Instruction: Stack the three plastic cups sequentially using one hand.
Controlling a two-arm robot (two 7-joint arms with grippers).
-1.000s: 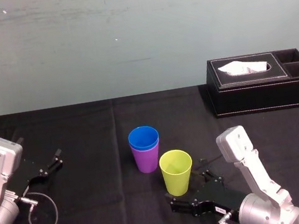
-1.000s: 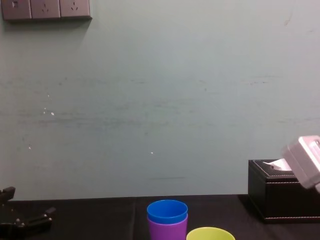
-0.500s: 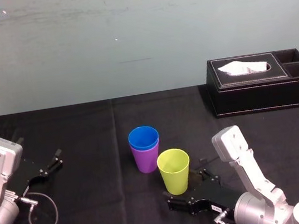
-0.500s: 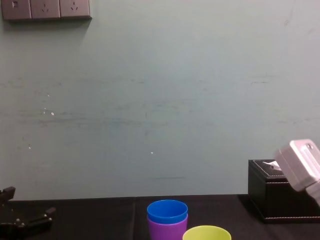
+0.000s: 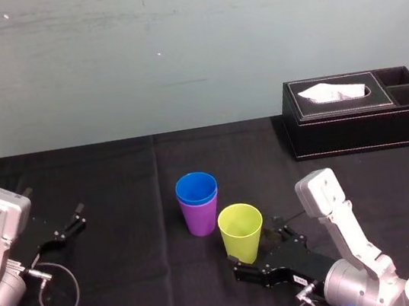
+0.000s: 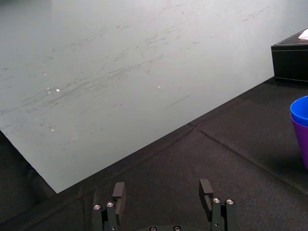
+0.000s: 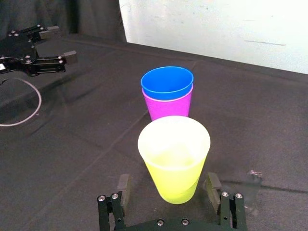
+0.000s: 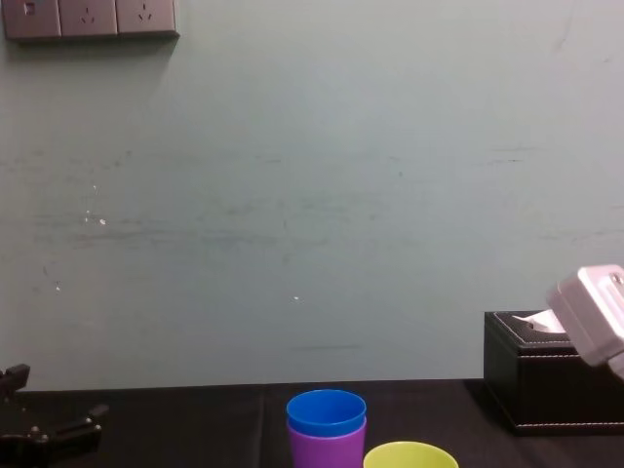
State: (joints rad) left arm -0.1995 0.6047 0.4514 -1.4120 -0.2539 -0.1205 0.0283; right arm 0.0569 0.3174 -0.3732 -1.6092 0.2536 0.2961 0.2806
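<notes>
Yellow-green cup [image 7: 174,161] stands on the desk [image 5: 116,181] between the spread jaws of the right hand [image 7: 168,187], neither touching it, seemingly lined up for a grip. Just beside, at its 11 o'clock, blue cup [image 5: 196,187] nests inside purple cup [image 5: 200,221]. Left hand [image 6: 162,188] rests spread at 9 o'clock.

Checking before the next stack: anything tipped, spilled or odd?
Nothing stands out. The blue cup sits squarely in purple cup; yellow-green cup stands upright between open fingers of the right gripper; left gripper parked at left.

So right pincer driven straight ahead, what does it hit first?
The yellow-green cup, standing between the open jaws of the right pincer. The blue-and-purple stack is next behind it; gap unclear.
</notes>
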